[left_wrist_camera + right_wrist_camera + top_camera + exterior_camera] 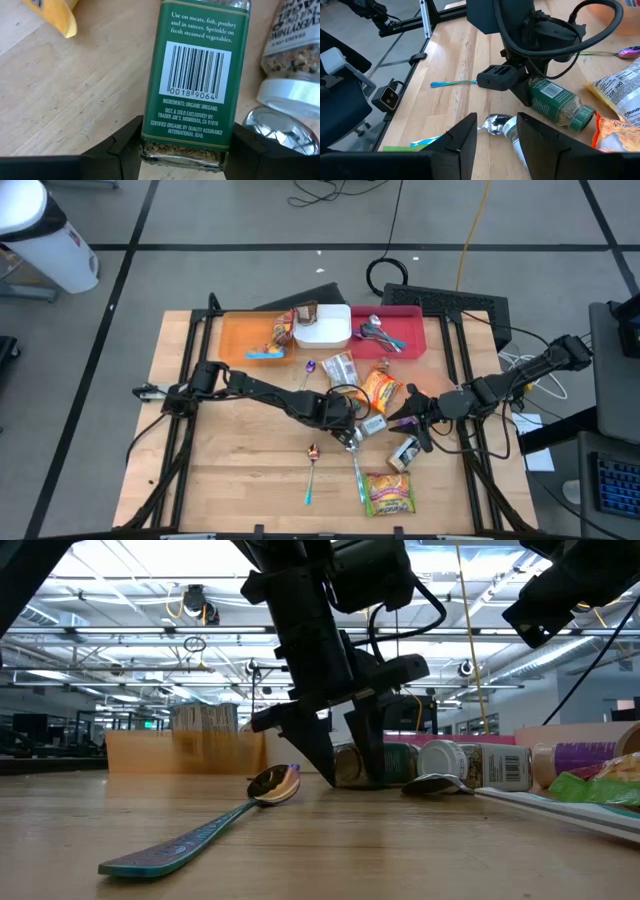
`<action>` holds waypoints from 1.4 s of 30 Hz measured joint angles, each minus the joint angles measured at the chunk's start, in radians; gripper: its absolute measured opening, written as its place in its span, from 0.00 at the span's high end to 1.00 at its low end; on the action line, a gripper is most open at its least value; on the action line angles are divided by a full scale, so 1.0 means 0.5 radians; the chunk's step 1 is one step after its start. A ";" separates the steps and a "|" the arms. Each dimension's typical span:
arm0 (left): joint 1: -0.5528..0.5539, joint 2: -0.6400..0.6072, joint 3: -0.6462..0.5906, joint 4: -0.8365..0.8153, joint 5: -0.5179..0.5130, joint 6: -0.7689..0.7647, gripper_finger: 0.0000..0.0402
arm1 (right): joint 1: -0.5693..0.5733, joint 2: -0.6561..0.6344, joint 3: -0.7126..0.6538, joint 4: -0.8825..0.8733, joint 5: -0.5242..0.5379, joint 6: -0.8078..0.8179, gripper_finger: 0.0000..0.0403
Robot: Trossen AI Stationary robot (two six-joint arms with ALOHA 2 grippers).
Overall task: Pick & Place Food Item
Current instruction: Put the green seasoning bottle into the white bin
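Centre of the high view: left gripper [352,429] low over the wooden surface [230,470], fingers clenched on a green-labelled spice jar [192,82] lying on its side, its barcode and ingredient print legible only in the left wrist view. Lower middle of the right wrist view: right gripper [496,132] with fingers released, hovering beside a silver spoon [495,123]. Left foreground of the low view: a blue-handled spoon [205,830] on the surface.
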State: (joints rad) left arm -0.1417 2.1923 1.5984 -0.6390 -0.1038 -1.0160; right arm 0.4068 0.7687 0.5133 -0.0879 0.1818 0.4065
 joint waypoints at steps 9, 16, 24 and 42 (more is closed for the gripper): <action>-0.005 -0.085 -0.005 -0.032 0.267 0.288 0.48 | 0.000 0.000 0.003 0.001 -0.004 0.001 0.68; 0.000 -0.147 -0.004 -0.056 0.365 0.385 0.48 | 0.000 0.000 0.003 0.003 -0.005 0.001 0.68; 0.022 -0.332 -0.003 -0.139 0.377 0.481 0.48 | 0.000 -0.002 0.003 0.046 -0.006 0.001 0.68; 0.182 -1.021 0.005 -0.052 0.391 0.951 0.49 | -0.341 -0.016 0.034 1.164 -0.067 0.285 0.66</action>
State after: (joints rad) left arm -0.0508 1.6817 1.6009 -0.6649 0.0916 -0.5406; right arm 0.2366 0.7609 0.5304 0.4943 0.1480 0.5491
